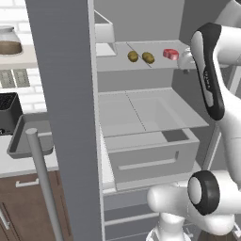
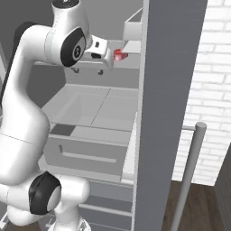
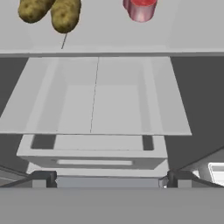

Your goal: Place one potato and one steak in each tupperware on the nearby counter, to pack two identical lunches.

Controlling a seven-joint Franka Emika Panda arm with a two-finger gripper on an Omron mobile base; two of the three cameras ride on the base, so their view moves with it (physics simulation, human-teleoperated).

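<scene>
Two potatoes (image 1: pixel 133 56) (image 1: pixel 148 57) side by side on fridge shelf (image 1: pixel 117 63), steak (image 1: pixel 171 54) just right of them | gripper (image 1: pixel 186 61) spread wide, empty, level with shelf near steak, seemingly for first pick | tupperware (image 1: pixel 28 136) waiting on counter (image 1: pixel 19 162), left of fridge.

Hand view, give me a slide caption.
Open gripper faces the fridge shelf holding two potatoes and a steak.

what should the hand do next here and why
Probably ease forward and up toward the steak on the upper fridge shelf. The hand hangs open and empty just right of it, the two potatoes lie farther left, and the tupperware on the counter looks unfilled.
</scene>
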